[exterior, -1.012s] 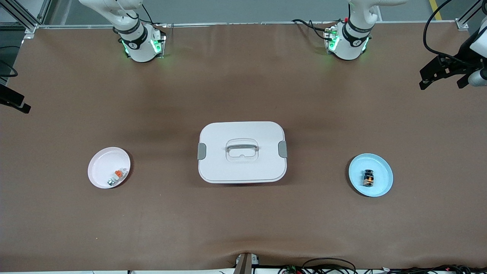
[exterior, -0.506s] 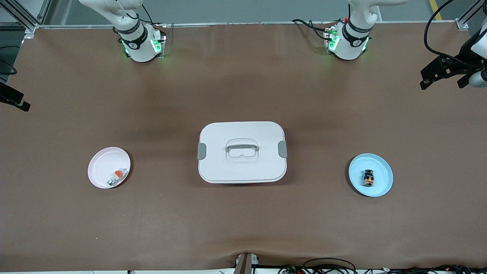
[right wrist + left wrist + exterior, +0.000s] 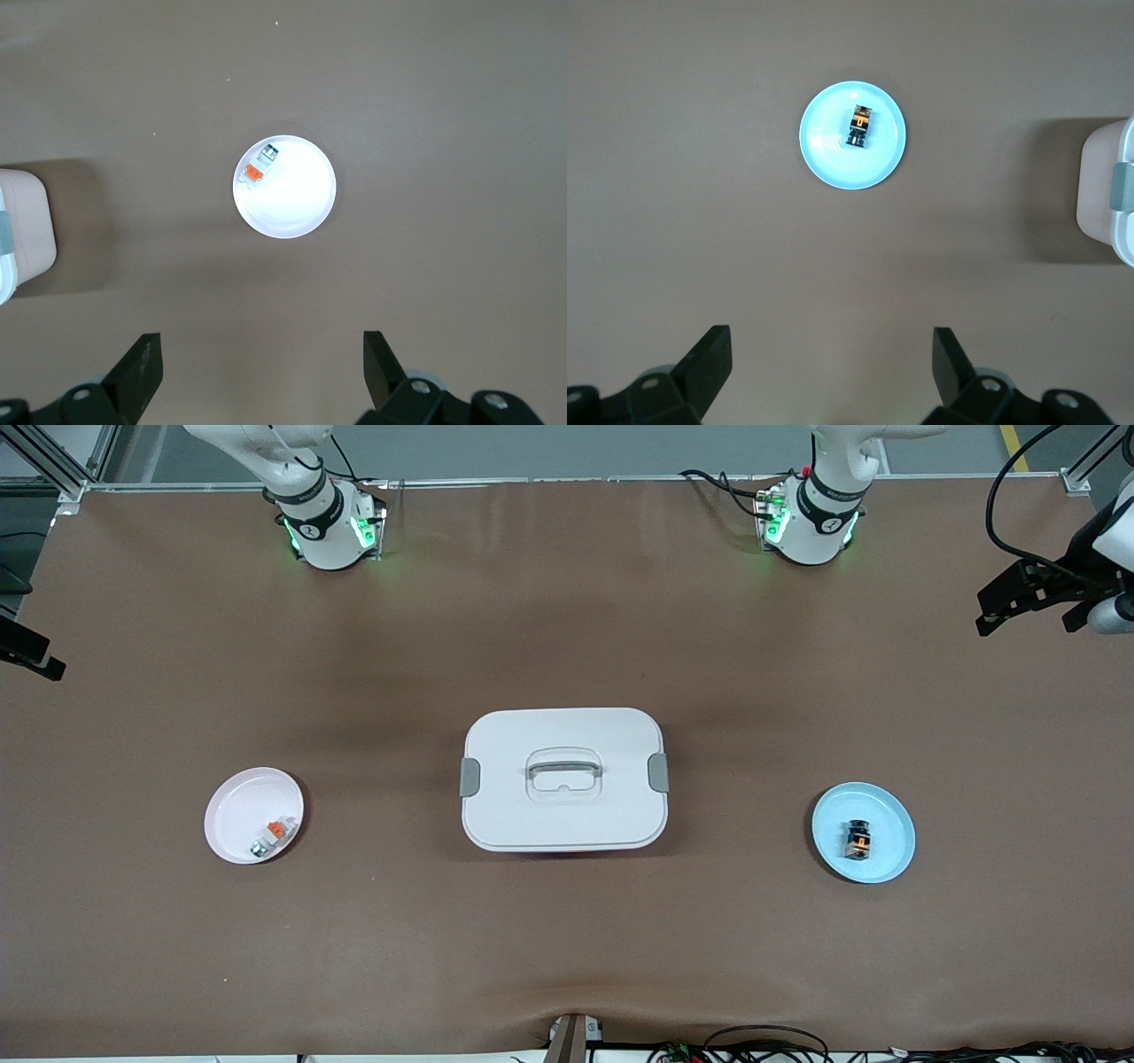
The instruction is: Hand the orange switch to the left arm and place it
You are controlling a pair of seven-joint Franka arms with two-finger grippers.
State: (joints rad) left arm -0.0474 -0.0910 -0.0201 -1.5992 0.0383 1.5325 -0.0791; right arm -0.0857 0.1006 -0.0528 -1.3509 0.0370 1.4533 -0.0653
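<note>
A: Where is the orange switch (image 3: pixel 858 840) sitting?

B: Take the box (image 3: pixel 563 731) as the middle of a dial, with twelve pointing at the arm bases. The switch is lying near the rim of the white plate (image 3: pixel 897 815), between eight and nine o'clock, toward the right arm's end of the table (image 3: pixel 567 957). It is well apart from the box.

A: Is anything gripping it?

B: No. The left gripper (image 3: pixel 830 354) is hanging in the air over the table's edge at about two o'clock. Its fingers (image 3: pixel 713 350) are standing wide apart and are holding nothing. Its wrist camera is looking down on the blue plate, with a corner of the box at the frame's edge.

A: And the right gripper (image 3: pixel 261 354)?

B: It is hovering at about ten o'clock, over the table's edge at the right arm's end. It is spread wide too, and it is pinching nothing. Below it the white plate (image 3: pixel 232 815) is sitting between eight and nine o'clock.

A: Is that plate carrying anything?

B: The switch, pale with an orange top, is lying at about five o'clock inside it, close to the rim.

A: And the box?

B: It is resting mid-table with its lid on. Its grey clasps are showing at three and nine, and the handle is lying flat on top. Neither arm is touching anything.
</note>
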